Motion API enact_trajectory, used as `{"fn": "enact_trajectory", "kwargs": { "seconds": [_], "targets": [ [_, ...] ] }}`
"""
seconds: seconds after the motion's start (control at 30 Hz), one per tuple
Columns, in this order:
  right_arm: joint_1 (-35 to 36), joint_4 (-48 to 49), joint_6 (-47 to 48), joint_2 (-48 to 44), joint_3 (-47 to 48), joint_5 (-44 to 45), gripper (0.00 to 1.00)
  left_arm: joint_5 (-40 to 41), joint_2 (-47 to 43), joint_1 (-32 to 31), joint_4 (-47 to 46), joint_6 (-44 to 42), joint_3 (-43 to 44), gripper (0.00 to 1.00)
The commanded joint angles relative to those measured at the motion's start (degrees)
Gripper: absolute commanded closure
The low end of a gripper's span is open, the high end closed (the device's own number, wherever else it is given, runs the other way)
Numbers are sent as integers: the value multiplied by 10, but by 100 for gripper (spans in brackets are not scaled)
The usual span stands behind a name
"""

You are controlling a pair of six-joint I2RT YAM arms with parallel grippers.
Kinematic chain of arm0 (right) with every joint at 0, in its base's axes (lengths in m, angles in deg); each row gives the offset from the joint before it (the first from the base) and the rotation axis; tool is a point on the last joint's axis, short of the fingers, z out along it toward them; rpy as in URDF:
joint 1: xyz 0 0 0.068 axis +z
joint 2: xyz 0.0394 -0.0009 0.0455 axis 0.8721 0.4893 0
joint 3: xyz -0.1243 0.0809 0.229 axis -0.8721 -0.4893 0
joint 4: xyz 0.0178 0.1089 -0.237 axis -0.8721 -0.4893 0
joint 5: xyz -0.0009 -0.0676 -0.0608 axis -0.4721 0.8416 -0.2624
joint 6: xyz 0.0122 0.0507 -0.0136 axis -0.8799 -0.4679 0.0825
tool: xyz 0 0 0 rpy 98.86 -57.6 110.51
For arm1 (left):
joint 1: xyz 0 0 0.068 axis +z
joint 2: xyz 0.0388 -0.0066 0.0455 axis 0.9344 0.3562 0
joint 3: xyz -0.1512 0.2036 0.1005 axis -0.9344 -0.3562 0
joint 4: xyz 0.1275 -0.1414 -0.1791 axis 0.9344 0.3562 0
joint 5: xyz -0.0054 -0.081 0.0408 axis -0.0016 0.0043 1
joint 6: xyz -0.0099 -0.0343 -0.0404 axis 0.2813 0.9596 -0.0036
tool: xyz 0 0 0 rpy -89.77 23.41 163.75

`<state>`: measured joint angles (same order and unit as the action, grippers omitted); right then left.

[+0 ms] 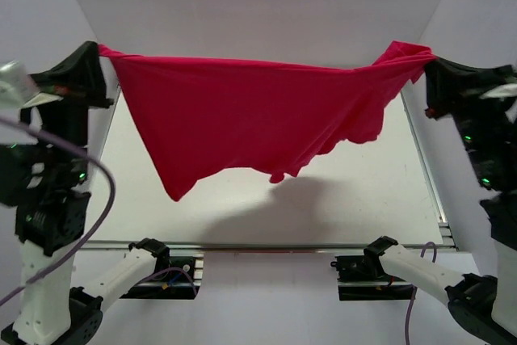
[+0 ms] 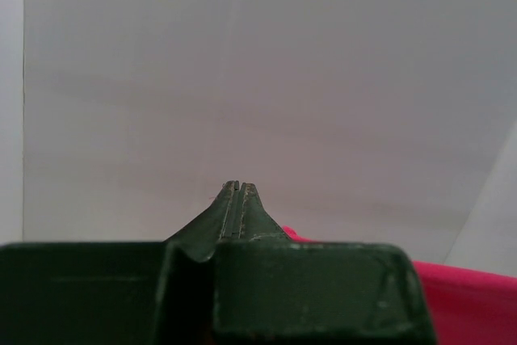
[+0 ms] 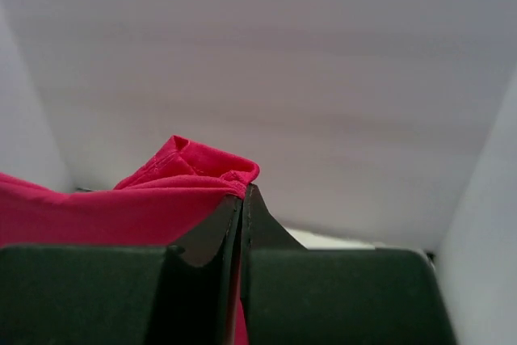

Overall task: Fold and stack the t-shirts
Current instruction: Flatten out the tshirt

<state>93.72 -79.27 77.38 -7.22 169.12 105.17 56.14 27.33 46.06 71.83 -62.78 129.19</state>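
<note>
The shirt point(image 1: 258, 111) hangs stretched over the table point(image 1: 380, 199) — left gripper point(image 1: 101, 52) and right gripper point(image 1: 426, 61) each pinch a corner

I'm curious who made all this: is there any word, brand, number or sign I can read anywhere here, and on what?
None can be read in any view. The bright crimson-pink cloth t-shirt is plain, with no print showing.
</note>
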Motion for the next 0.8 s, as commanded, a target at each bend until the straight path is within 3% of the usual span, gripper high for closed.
{"fn": "enact_trajectory", "kwargs": {
  "seconds": [0.0, 0.13, 0.3, 0.43, 0.63, 0.67, 0.77],
  "targets": [
    [-2, 12, 14, -16, 56, -91, 100, -33, -15, 2, 21, -12, 34, 100],
    [-2, 17, 21, -14, 104, -99, 100, -67, -30, 2, 46, -12, 63, 100],
    [-1, 59, 33, -2, 84, -78, 100, -85, -17, 2, 51, -12, 70, 100],
    [-1, 98, 70, 32, 39, 30, 100, -93, 25, 2, 56, -12, 57, 100],
    [-2, 235, 140, 126, -81, 171, 100, 18, 117, 2, 1, -6, -39, 100],
    [-3, 283, 151, 139, -117, 234, 100, 35, 135, 7, -7, -6, -71, 100],
    [-20, 350, 163, 227, -172, 268, 100, 99, 229, 7, -38, 17, -126, 100]
  ]
}}
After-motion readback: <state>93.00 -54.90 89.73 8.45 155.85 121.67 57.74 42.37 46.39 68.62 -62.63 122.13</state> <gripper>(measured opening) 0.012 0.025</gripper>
